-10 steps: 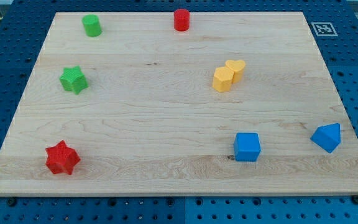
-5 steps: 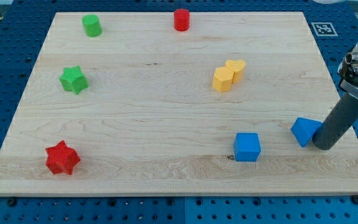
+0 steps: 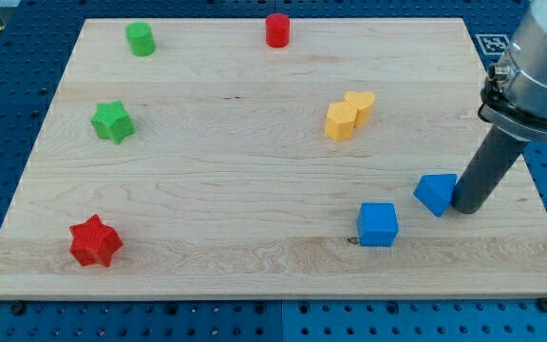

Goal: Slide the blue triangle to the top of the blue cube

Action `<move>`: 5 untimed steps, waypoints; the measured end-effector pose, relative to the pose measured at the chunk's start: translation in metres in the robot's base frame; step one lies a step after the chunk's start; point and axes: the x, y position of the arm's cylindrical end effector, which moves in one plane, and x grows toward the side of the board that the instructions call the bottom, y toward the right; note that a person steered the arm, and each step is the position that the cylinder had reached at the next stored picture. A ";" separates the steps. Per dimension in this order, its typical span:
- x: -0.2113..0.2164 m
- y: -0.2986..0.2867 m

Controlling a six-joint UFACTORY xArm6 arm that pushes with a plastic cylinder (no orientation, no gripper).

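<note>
The blue triangle [image 3: 436,193] lies on the wooden board [image 3: 254,171] toward the view's lower right. The blue cube [image 3: 378,224] sits just to its lower left, a small gap apart. My tip [image 3: 467,206] rests against the triangle's right side. The dark rod rises from it toward the view's upper right.
A yellow hexagon [image 3: 340,121] and a yellow heart [image 3: 360,104] touch each other above the blue cube. A red cylinder [image 3: 277,30] and a green cylinder [image 3: 141,39] stand near the top edge. A green star [image 3: 112,122] and a red star [image 3: 95,241] lie at the left.
My tip has come in from the view's right edge and moved left, pushing the blue triangle left and slightly up, closer to the blue cube. The other blocks have not moved.
</note>
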 end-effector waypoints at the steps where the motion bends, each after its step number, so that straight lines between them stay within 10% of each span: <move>1: -0.010 -0.005; 5: -0.032 -0.025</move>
